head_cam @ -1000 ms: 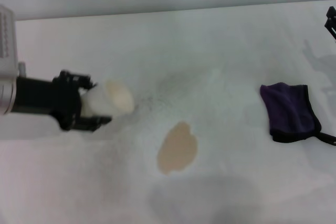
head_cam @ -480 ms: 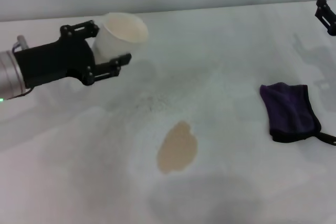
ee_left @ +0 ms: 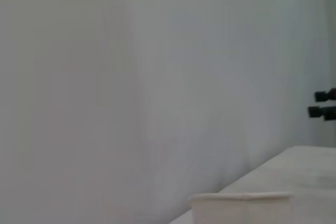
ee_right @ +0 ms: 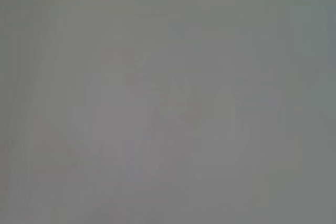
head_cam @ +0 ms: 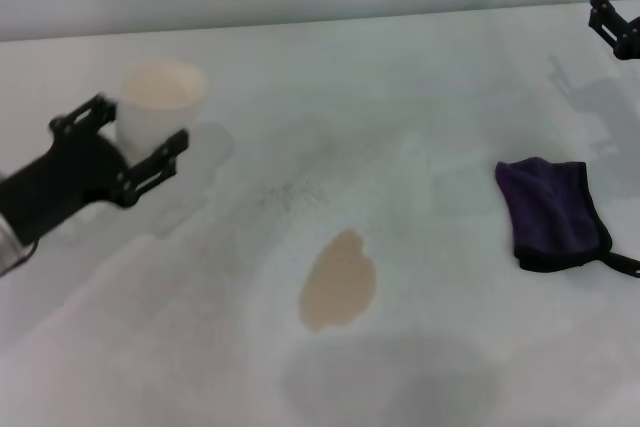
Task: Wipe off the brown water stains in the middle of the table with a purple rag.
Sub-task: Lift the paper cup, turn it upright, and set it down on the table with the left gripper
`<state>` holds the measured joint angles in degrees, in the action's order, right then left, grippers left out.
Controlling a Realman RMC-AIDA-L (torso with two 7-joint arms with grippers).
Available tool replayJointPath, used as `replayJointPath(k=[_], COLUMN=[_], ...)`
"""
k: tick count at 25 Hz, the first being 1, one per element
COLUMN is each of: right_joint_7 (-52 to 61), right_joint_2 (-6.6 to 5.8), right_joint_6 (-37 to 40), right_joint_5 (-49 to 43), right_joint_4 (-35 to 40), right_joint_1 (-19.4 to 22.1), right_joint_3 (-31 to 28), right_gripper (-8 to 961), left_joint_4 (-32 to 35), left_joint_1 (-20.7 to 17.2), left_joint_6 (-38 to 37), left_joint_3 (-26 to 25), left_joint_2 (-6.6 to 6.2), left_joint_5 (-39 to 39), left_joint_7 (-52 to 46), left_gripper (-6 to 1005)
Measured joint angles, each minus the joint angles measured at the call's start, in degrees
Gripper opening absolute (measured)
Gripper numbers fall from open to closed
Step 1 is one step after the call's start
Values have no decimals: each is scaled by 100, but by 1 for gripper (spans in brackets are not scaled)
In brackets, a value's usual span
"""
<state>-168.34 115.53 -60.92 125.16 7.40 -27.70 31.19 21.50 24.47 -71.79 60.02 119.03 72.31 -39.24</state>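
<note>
Lying mid-table [head_cam: 420,97]: the brown water stains [head_cam: 338,281], taken as landmark. Sitting well apart to their right, on the table: the purple rag [head_cam: 552,212]. Held far-left of the stains, upright: a cup [head_cam: 156,107], with the left gripper [head_cam: 130,142] closed around it from the left. Hanging far-right of the stains, beyond the rag, near the far edge: the right gripper [head_cam: 612,25].

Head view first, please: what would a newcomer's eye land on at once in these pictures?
Probably the tan brown water stains in the middle of the white table, unwiped. Next, the purple rag lying untouched to the robot's right of them. On the far left, the left gripper holds an upright white cup, while the right gripper hangs at the far right corner.
</note>
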Motion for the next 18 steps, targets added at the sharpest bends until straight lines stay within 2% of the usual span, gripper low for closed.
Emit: replayJointPath(k=[6,11,18], right_joint_7=[-11,-13,-15], right_joint_2=[3,7,22], right_joint_6=[-22,-28,-56], right_joint_5=[0,0,0], right_joint_4=[17,24,2], right_joint_1=[21,74,133], right_joint_3=[27,28,28], right_gripper=[842,842,842], left_joint_4=[-500,-1067,-1275], left_joint_1=[-295,-353,-495], left_joint_6=[-45,-55,-4], left_joint_3=[46,44,39], left_joint_2=[24,42,51], left_joint_5=[-498,-774,-806], left_joint_7=[654,1299,1639], left_gripper=[695,695,694])
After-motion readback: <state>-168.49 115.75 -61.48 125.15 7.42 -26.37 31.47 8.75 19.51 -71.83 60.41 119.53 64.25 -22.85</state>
